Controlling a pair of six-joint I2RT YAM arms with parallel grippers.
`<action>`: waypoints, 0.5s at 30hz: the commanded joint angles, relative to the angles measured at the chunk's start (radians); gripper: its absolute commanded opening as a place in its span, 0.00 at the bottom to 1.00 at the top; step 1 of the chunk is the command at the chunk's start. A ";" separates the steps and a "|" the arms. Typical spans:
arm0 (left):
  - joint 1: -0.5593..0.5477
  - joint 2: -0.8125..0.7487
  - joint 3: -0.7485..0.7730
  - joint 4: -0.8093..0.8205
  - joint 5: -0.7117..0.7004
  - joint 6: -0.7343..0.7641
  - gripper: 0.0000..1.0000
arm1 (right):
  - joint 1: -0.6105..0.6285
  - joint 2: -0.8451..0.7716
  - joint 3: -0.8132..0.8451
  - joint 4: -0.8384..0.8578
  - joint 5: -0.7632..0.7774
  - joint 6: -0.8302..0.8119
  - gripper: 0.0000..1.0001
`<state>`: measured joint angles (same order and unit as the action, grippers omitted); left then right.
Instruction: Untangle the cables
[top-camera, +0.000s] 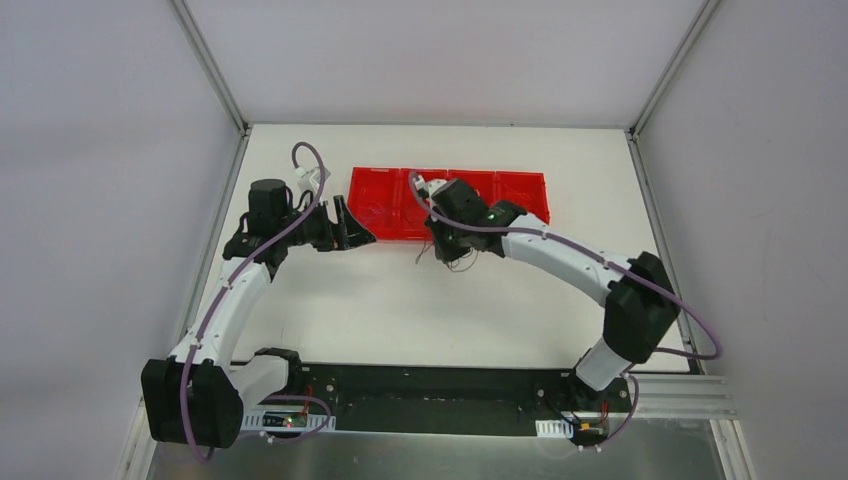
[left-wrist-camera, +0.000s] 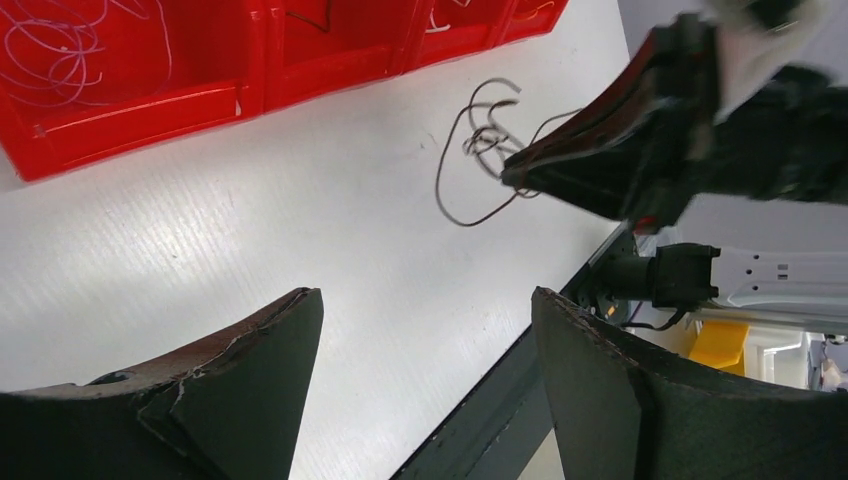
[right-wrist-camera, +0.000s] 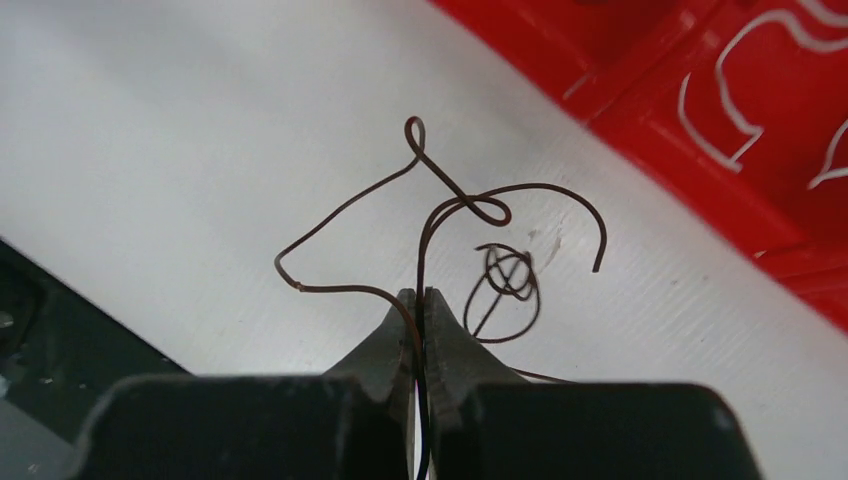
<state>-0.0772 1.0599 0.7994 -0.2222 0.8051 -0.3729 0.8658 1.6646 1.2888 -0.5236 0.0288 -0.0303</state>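
In the left half of the top view, the left claw (top-camera: 347, 228) hangs with fingers apart, holding nothing, beside the red tray (top-camera: 520, 174). At centre, the right claw (right-wrist-camera: 420, 300) is clamped on one dark strand of the cables (right-wrist-camera: 455, 205), a small tangle lifted off the table (top-camera: 400, 300) just below the tray. The step appears to be gripping a strand. The next move likely calls for carrying it to the red tray.

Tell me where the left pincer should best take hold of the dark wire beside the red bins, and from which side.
Probably the wide open loop of the dark wire, approached from the side where the left pincer hovers open. That loop bows out toward it, clear of the small coil and of the right pincer, which is shut on another strand.
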 joint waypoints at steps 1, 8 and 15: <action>0.004 0.014 0.072 0.050 0.114 0.022 0.79 | -0.043 -0.089 0.117 -0.002 -0.159 -0.112 0.00; -0.014 0.028 0.174 0.124 0.254 0.096 0.84 | -0.159 -0.122 0.213 -0.067 -0.530 -0.159 0.00; -0.048 0.045 0.202 0.255 0.243 0.116 0.88 | -0.219 -0.123 0.260 -0.008 -0.649 -0.111 0.00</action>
<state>-0.1032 1.0927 0.9493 -0.0635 1.0142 -0.3126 0.6579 1.5848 1.4948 -0.5739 -0.5171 -0.1566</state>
